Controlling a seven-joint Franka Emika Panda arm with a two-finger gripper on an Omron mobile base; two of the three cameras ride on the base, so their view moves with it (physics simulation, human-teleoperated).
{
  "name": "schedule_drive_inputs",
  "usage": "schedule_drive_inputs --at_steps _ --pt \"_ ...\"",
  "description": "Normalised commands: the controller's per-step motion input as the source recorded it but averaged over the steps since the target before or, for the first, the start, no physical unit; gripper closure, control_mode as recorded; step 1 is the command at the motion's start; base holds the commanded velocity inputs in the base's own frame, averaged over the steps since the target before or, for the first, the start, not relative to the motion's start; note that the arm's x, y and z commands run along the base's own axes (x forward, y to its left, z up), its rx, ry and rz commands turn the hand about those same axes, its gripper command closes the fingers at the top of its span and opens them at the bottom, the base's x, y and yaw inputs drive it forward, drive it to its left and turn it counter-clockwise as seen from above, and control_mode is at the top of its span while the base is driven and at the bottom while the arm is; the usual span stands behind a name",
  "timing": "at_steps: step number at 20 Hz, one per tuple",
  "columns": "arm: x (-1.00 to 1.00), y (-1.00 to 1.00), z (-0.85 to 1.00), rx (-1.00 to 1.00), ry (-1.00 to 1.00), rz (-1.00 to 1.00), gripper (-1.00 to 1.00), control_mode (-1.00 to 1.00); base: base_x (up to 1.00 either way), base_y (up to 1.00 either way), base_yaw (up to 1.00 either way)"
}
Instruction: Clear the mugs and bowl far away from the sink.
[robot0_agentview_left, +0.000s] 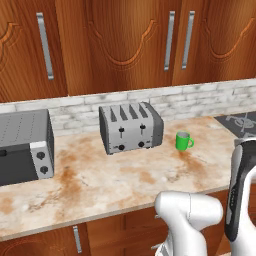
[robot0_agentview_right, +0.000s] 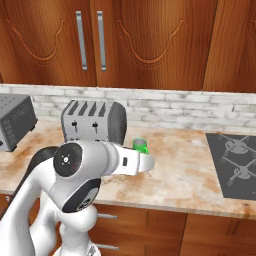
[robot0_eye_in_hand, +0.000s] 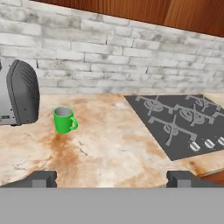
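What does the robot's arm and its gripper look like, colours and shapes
The arm is glossy white with rounded, bulbous links and dark grey to black joint sections; one round joint cap carries a small ring of dots. No loose cables show. The gripper ends in two small, blocky dark grey finger tips.

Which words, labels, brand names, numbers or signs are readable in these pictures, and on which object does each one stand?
None: no readable text on any object.
toaster: levers and round knobs on its front, no lettering.
toaster oven: two knobs on a pale panel, no markings to be read.
green mug: plain.
cooktop: small knobs at its front edge, too small to show any symbol.
Cabinet doors: carved lines and handles, no signs.
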Motion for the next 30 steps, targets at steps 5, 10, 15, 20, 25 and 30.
schedule_drive_inputs --at_steps 5,10,15,20,25,30 --pt "-0.29 0.43 0.38 0.00 0.05 -0.05 -1.00 -1.00 0.00 0.00 0.00" --pt "-0.34 0.38 0.39 0.00 0.08 -0.03 -1.00 -1.00 0.00 0.00 0.00" --pt "-0.56 0.24 0.07 0.05 0.07 0.00 -1.00 -1.00 0.00 0.00 0.00" --pt "-0.35 0.32 0.00 0.10 0.01 0.00 -1.00 -1.00 0.00 0.00 0.00" --pt "0.00 0.29 0.00 0.09 -0.02 0.12 -1.00 -1.00 0.00 0.00 0.00" --pt "0.00 0.22 0.00 0.12 -0.05 0.26 -1.00 -1.00 0.00 0.00 0.00"
